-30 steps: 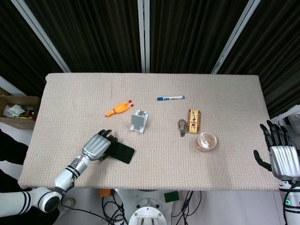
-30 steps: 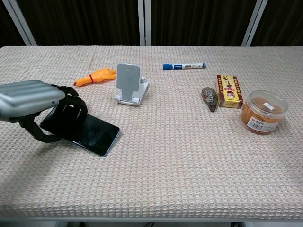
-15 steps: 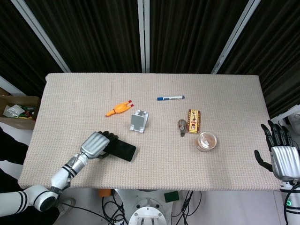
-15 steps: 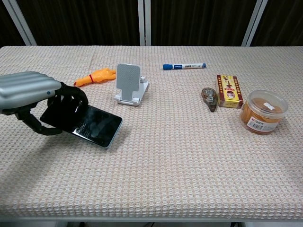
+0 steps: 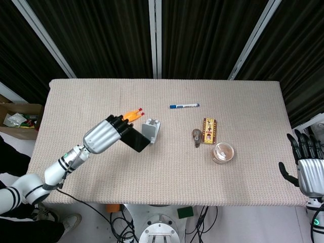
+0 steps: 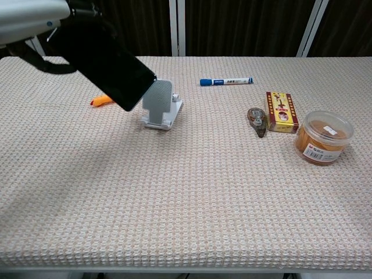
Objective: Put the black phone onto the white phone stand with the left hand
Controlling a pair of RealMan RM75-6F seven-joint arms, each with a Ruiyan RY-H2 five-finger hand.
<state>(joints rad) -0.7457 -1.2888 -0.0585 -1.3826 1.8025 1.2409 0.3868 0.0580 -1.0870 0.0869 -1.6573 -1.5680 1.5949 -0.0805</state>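
With flat black phone [image 5: 135, 140] gripped & tilted in left hand [image 5: 104, 135], white plastic phone stand [image 5: 151, 131] sits just beyond, ready for docking.

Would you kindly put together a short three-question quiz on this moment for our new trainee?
1. True or false: the black phone lies flat on the table.
2. Which thing lies nearest the orange-lidded jar? A) blue marker B) yellow-and-red box C) white phone stand
3. Fill in: the right hand holds ______.

Key:
1. False. The left hand holds it in the air, tilted, beside the stand.
2. B.
3. Nothing; it waits open off the table's right edge.
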